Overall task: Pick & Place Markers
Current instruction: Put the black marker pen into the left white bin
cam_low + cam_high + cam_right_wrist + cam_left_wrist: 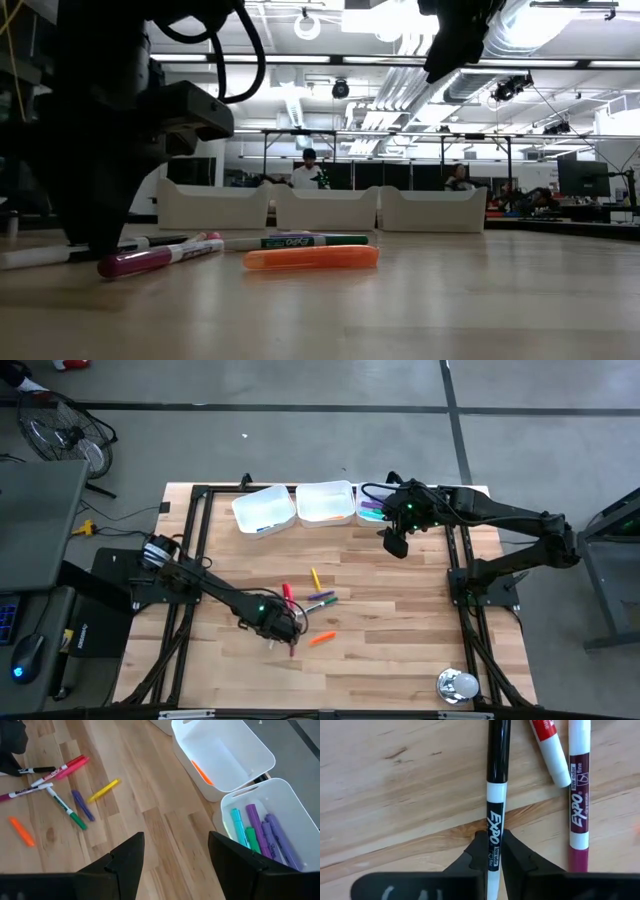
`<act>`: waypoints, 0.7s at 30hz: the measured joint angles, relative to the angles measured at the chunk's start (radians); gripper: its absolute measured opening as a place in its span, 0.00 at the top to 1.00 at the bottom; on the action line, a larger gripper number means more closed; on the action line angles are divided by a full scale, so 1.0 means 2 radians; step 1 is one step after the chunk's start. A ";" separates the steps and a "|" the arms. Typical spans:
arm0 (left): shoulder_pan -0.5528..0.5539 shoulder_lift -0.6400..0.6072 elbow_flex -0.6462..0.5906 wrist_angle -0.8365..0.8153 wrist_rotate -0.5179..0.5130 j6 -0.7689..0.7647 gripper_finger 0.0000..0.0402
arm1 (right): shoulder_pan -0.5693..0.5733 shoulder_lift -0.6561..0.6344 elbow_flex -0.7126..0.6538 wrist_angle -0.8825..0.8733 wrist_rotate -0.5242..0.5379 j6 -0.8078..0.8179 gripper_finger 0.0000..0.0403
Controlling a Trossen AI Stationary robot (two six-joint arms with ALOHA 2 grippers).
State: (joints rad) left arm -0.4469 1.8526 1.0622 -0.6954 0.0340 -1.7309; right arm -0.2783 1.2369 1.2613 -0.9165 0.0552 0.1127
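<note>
Clamping the black marker (496, 795) on the table (400, 620), your left gripper (490, 851) sits lower centre; right gripper (175, 851) hangs apart.

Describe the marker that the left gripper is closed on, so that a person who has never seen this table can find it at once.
Start at the loose pile of markers on the wooden table, away from the white trays. At the pile's edge the left gripper is shut on a thin Expo marker. It alone has a black cap on its white barrel; the ones beside it are red and maroon.
</note>
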 joint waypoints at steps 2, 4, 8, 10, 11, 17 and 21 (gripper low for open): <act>0.004 -0.010 0.000 -0.011 -0.007 0.000 0.95 | 0.000 0.000 0.000 0.000 0.001 -0.002 0.48; 0.006 -0.018 -0.001 -0.020 -0.009 0.005 0.95 | 0.000 0.000 0.000 0.000 0.002 -0.004 0.48; 0.016 -0.036 -0.004 -0.040 -0.022 0.027 0.95 | 0.000 0.000 0.000 0.000 0.008 -0.004 0.48; 0.021 -0.043 -0.005 -0.045 -0.031 0.035 0.95 | 0.000 0.000 0.000 0.000 0.008 -0.006 0.48; 0.025 -0.045 -0.005 -0.047 -0.033 0.040 0.95 | 0.000 0.000 0.000 0.000 0.008 -0.007 0.48; 0.051 -0.084 -0.004 -0.057 -0.037 0.083 0.95 | 0.000 0.000 0.000 0.000 0.009 -0.012 0.48; 0.076 -0.109 -0.003 -0.066 -0.045 0.115 0.95 | 0.000 0.000 0.000 0.000 0.009 -0.014 0.48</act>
State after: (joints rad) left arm -0.2951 1.6343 1.0561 -0.8279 -0.0556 -1.5006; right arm -0.2783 1.2366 1.2613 -0.9165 0.0723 0.0856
